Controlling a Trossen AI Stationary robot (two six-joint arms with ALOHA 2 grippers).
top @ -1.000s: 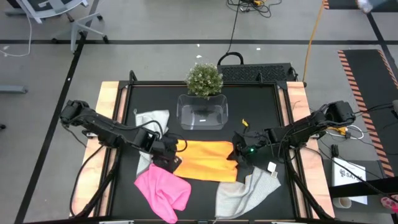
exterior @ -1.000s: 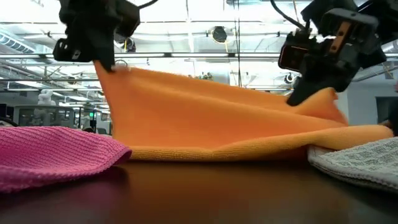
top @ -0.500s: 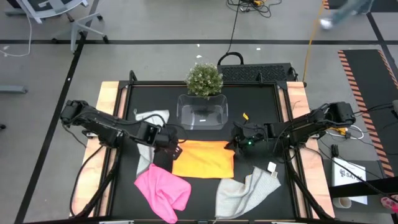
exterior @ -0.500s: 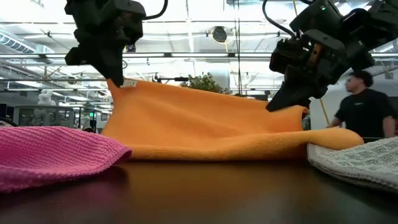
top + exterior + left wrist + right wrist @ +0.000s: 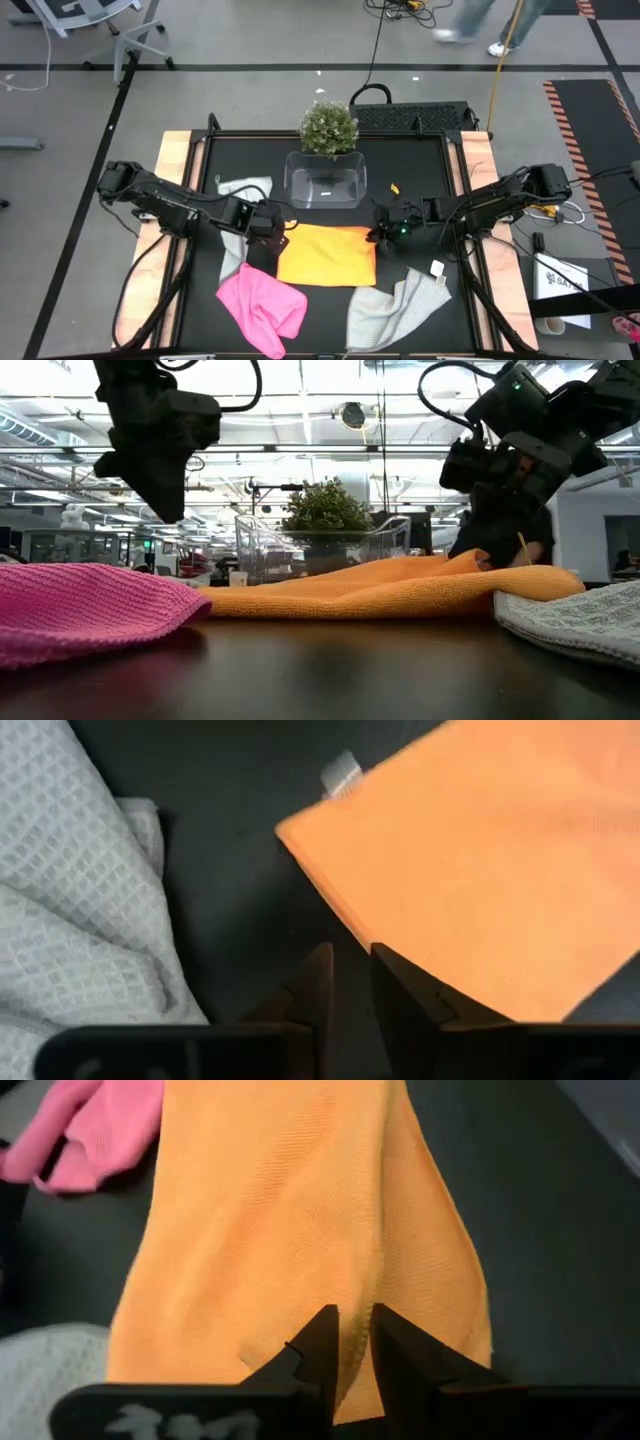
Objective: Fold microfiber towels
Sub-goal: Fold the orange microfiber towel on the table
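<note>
The orange towel (image 5: 325, 255) lies folded flat on the black table between my two grippers. My left gripper (image 5: 270, 238) hangs a little open, over the table just beside the towel's far left corner (image 5: 290, 828), and holds nothing. My right gripper (image 5: 380, 232) is a little open too. It is low at the towel's far right corner, with a raised ridge (image 5: 375, 1270) of the cloth running in under its fingers. A pink towel (image 5: 262, 305) lies crumpled at the near left. One grey towel (image 5: 400, 310) lies at the near right and another (image 5: 243, 192) at the far left. My right gripper comes at the orange towel slanting down from the table's right side, its fingertips (image 5: 322, 1330) over the ridge near the towel's far right corner. Whether they touch the cloth I cannot tell. The towel lies on the table.
A clear plastic tub (image 5: 325, 180) stands just beyond the orange towel, with a small green plant (image 5: 328, 128) behind it. The grey towel at the left reaches under my left arm (image 5: 80, 920). Wooden rails (image 5: 175, 150) run along both table sides.
Both grippers carried the orange towel's raised edge toward the table's far edge and downward, laying it over the rest. Then they let go. The towel, which stood up like a tent between them, now lies low and flat, and my left gripper hangs clear above it.
</note>
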